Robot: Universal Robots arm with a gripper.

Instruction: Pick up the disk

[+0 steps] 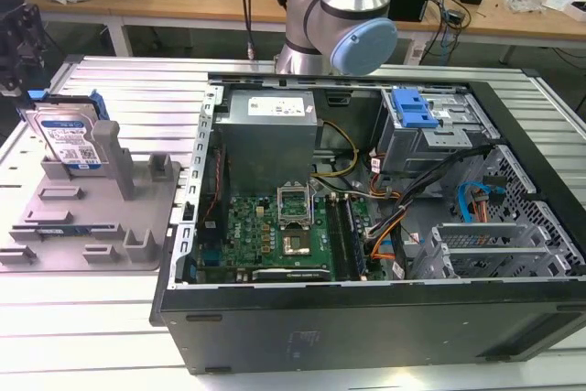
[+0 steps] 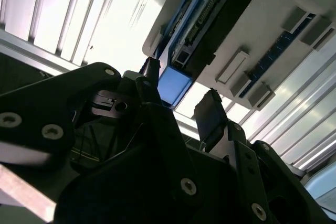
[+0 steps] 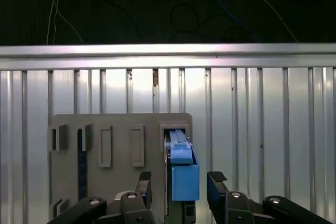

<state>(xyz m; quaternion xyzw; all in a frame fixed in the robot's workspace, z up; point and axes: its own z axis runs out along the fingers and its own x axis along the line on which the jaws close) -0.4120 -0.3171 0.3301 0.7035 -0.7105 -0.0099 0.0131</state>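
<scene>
A ribbed metal table [image 1: 119, 80] carries everything. Most of it is taken by an open computer case [image 1: 366, 318] lying on its side, with a green circuit board [image 1: 275, 235] on its floor and a silver power supply [image 1: 270, 130] at the far end. Behind the case rises the robot arm [image 1: 352, 6], silver with pale blue caps.

At the exterior view's left, beside the case and apart from it, sits a grey plastic fixture [image 1: 137, 217] with upright posts. The disk [image 1: 69, 135] stands on edge in a slot at the fixture's far corner, its labelled face toward the camera and its blue rails showing along the edges (it leans back a little rather than standing straight).

The gripper [image 3: 181, 179] is just above the top edge of the disk. Its two black fingers [image 3: 218, 182] are spread apart, one on each side of the blue rail end [image 3: 184, 174], with a gap showing on both sides in the first wrist view, so nothing is clamped. In the second wrist view the same blue end [image 2: 173, 85] lies between the dark fingertips [image 2: 210, 111], close to them.
</scene>
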